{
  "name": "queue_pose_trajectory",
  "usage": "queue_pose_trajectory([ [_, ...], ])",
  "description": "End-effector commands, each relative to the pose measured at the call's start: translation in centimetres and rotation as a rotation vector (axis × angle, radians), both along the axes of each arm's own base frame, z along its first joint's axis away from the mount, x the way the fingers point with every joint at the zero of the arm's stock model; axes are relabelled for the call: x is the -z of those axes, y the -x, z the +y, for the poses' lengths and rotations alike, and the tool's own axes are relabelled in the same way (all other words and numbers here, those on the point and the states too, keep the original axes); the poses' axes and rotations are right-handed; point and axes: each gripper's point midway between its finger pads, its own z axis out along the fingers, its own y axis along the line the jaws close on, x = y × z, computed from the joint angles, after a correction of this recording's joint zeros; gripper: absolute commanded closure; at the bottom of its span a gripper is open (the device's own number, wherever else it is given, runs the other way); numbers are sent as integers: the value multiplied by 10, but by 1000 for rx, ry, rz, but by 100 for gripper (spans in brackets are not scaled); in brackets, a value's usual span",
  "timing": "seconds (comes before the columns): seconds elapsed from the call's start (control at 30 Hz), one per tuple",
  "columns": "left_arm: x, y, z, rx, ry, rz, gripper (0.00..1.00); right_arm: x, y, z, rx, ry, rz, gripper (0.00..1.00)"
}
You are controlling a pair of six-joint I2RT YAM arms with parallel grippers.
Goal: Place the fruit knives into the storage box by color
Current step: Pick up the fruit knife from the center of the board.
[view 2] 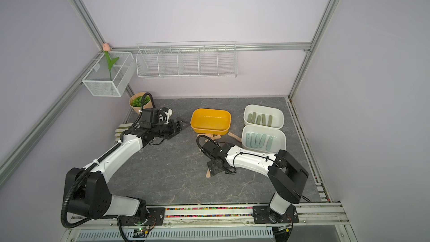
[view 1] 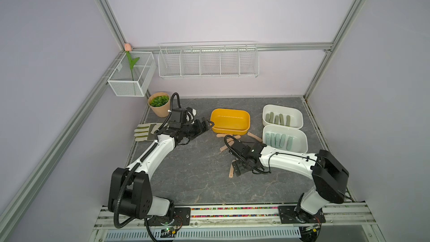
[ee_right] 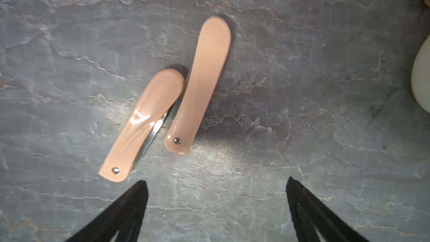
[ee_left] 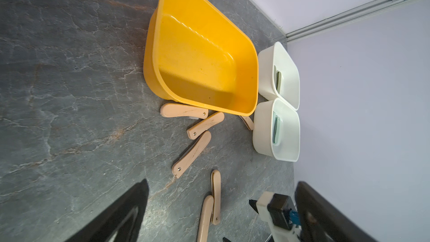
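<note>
Here, left gripper [view 1: 207,124] agape beside yellow box [view 1: 246,122], right gripper [ee_right: 216,181] spread, aimed down at peach knives [ee_right: 202,82]

A grey marbled tabletop [view 1: 197,178] bore one yellow plastic tub [view 1: 229,129] and two white plastic tubs [view 1: 296,114]. Peach-pink plastic knives [ee_left: 191,153] lay loose nearby.

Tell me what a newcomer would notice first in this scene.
The bright yellow box stands empty, with peach-pink knives scattered on the dark table before it. To its side, the far white box holds olive green knives and the near white box pale mint knives. The right gripper hangs open over two peach-pink knives.
</note>
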Motion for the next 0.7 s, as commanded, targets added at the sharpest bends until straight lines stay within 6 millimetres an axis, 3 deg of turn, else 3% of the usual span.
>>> queue_pose_trajectory([
  [0.0, -28, 4, -7, -20, 67, -65, 1, 13, 2, -7, 42, 27, 21, 4],
  [0.33, -42, 13, -10, -20, 90, -89, 1, 27, -1, 4, 42, 35, 45, 4],
  [0.67, -39, 12, -12, -12, 90, -82, 1, 32, -15, 12, 61, 40, 38, 2],
])
